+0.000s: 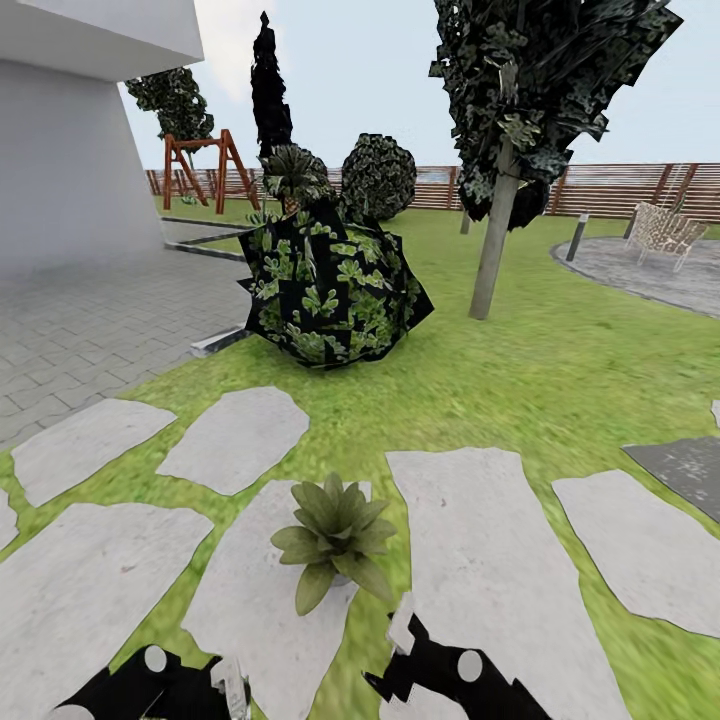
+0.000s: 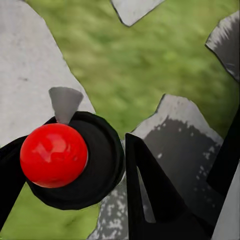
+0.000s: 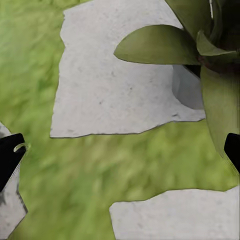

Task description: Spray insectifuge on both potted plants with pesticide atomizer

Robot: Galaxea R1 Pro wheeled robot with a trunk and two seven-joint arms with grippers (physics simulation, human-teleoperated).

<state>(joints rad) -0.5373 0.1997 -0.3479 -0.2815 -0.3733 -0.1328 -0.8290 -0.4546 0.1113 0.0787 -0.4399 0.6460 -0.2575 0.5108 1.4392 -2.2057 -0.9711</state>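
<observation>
One potted plant (image 1: 335, 535), a low rosette of pointed green leaves, stands on a pale stepping stone (image 1: 250, 600) just ahead of both arms. Its leaves (image 3: 160, 45) and grey pot (image 3: 187, 87) also appear in the right wrist view. My right gripper (image 1: 405, 645) (image 3: 120, 152) is open and empty, hovering over grass just right of the plant. My left gripper (image 1: 210, 690) (image 2: 70, 160) sits low at the left, shut on the pesticide atomizer (image 2: 75, 160). The atomizer has a red ball top, a black cap and a grey cone nozzle.
A big dark broad-leaved shrub (image 1: 330, 290) stands on the lawn behind the plant, with a tree trunk (image 1: 495, 250) to its right. Grey paving (image 1: 80, 330) and a white wall lie at left. A slat fence (image 1: 610, 190) and a chair (image 1: 665, 235) are far back.
</observation>
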